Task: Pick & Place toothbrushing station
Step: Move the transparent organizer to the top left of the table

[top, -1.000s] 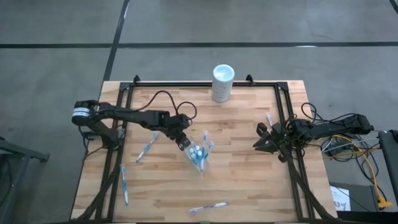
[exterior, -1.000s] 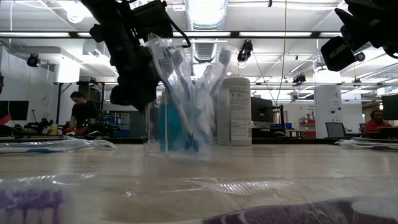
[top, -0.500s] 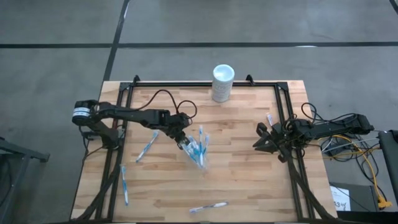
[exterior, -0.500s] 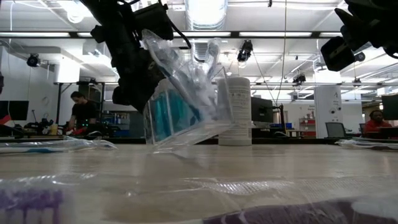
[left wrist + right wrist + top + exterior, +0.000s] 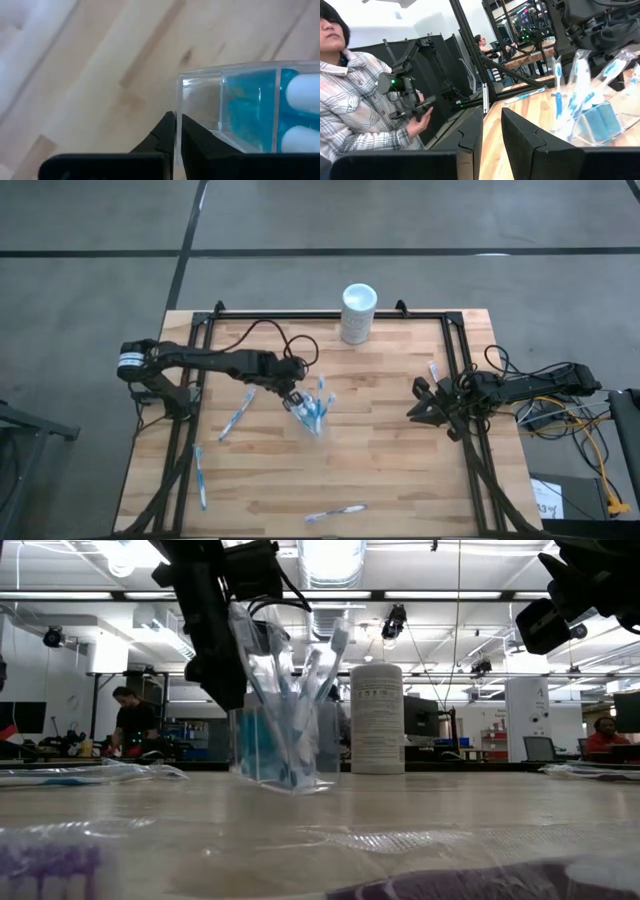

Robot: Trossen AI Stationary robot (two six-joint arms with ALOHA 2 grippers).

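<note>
A small clear cup [image 5: 312, 418] stands mid-table, with blue-and-white toothbrushes [image 5: 300, 690] and teal tubes [image 5: 250, 105] in it. My left gripper [image 5: 294, 399] comes down at its left side and is shut on its wall. In the low view the cup [image 5: 285, 745] is nearly upright; I cannot tell whether its bottom touches the wood. My right gripper [image 5: 418, 408] hangs at the table's right side, far from the cup, open with nothing between its fingers [image 5: 520, 135]. My left gripper pinches the cup's clear wall at the rim [image 5: 178, 112], near a corner, with one finger inside [image 5: 200, 145] and one outside [image 5: 160, 142]. The fingers slant down from above on the table's left side. The cup stays nearly upright below them.
Loose toothbrushes lie on the wood at left [image 5: 237, 415], near left [image 5: 200, 477], near the front edge [image 5: 335, 512] and far right [image 5: 433, 372]. A white cylinder [image 5: 358, 313] stands at the far edge. A person holding a control handle [image 5: 410, 100] shows beyond the table.
My left gripper has gone a little toward the table's far-left and up, rolling its wrist. The cup leaned somewhat half a second ago and has come back nearly upright, shifted toward the far left with the gripper.
</note>
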